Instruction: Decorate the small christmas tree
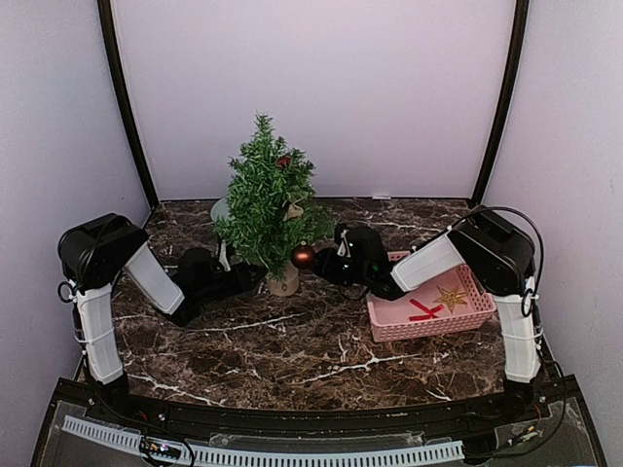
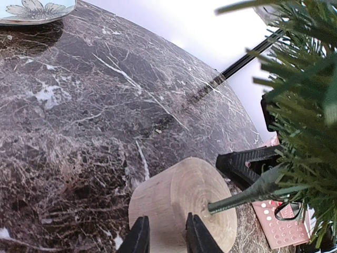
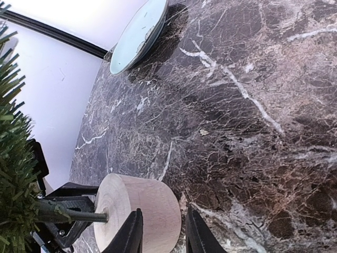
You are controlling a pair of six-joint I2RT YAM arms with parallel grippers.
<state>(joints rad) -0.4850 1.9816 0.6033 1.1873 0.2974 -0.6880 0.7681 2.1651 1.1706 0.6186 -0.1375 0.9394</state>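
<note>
The small christmas tree (image 1: 265, 199) stands mid-table on its tan wooden base (image 1: 284, 282). A red ornament (image 1: 283, 161) sits high in its branches, and a dark red bauble (image 1: 303, 256) hangs at its lower right edge. My left gripper (image 1: 255, 276) is low at the left of the base (image 2: 179, 203); its jaws stand a little apart with nothing between them (image 2: 167, 240). My right gripper (image 1: 329, 261) is close to the right of the bauble and the base (image 3: 139, 211); its jaws (image 3: 162, 237) stand a little apart and empty. The bauble is out of both wrist views.
A pink basket (image 1: 472, 292) at the right holds a gold star (image 1: 451, 297) and a red piece (image 1: 424, 311). A pale plate (image 1: 220, 208) lies behind the tree at the left, also seen in the left wrist view (image 2: 31, 10) and the right wrist view (image 3: 139, 34).
</note>
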